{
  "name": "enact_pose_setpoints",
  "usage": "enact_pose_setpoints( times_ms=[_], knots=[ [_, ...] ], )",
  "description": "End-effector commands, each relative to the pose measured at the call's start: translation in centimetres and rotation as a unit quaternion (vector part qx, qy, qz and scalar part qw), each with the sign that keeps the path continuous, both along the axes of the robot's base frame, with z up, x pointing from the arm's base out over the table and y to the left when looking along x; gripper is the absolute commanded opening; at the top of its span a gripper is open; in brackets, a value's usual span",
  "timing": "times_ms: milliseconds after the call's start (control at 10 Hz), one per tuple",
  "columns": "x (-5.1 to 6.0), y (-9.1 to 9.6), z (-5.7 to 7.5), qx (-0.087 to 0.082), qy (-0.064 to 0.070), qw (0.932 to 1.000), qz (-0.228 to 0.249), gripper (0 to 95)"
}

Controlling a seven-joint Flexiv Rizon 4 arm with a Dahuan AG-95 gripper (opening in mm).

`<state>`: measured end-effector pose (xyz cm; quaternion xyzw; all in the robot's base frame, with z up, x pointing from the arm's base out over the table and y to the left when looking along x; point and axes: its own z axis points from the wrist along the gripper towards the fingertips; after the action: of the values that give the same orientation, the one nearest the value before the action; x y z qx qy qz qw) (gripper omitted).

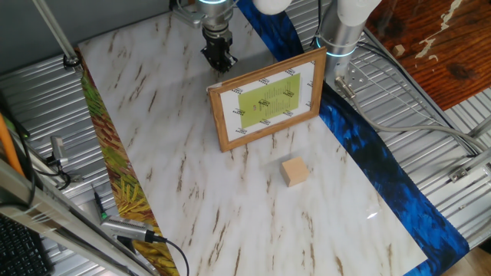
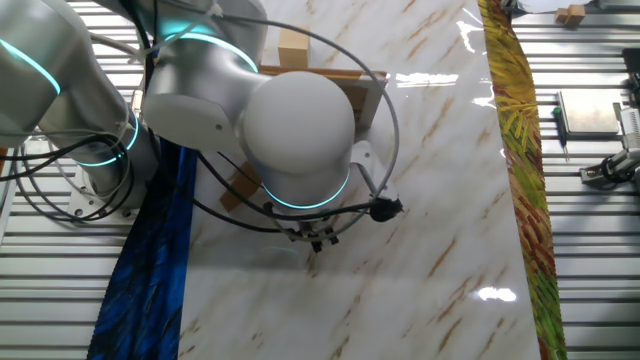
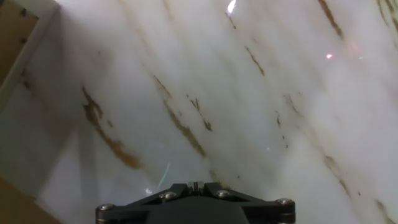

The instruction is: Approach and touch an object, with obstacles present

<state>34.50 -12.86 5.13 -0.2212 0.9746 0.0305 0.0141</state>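
The small tan wooden cube (image 1: 294, 171) sits on the marble table (image 1: 192, 176), in front of the wood-framed picture (image 1: 267, 100) that stands upright between the cube and my gripper. My gripper (image 1: 219, 58) hangs low over the table behind the frame's left end, with its jaws together and nothing in them. In the other fixed view the cube (image 2: 293, 47) shows beyond the frame's back (image 2: 362, 88), and the arm hides most of the gripper (image 2: 318, 240). In the hand view the closed fingertips (image 3: 194, 185) point at bare marble, with a frame edge (image 3: 13, 43) at the upper left; the cube is out of view.
A blue cloth strip (image 1: 368, 153) runs along the table's right side and a yellow-green patterned strip (image 1: 115, 176) along the left. Metal slatted surfaces surround the table. Cables and tools (image 1: 126, 230) lie at the lower left.
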Motion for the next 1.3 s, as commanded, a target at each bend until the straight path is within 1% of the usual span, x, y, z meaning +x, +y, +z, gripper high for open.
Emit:
enact_pose_setpoints(
  times_ms=[100, 600, 800, 1000, 1200, 1300],
  knots=[
    [0.1, 0.0, -0.1, 0.0, 0.0, 1.0, 0.0, 0.0],
    [-0.1, 0.0, -0.1, 0.0, -0.001, 1.0, 0.001, 0.0],
    [0.0, 0.0, -0.1, 0.002, -0.001, 0.9999, 0.011, 0.0],
    [0.7, -0.2, 0.2, 0.002, -0.001, 0.9998, 0.021, 0.0],
    [2.1, -0.5, 0.5, 0.002, 0.001, 0.9996, 0.028, 0.0],
    [3.0, -0.4, 0.6, 0.001, 0.001, 0.9995, 0.031, 0.0]
  ],
)
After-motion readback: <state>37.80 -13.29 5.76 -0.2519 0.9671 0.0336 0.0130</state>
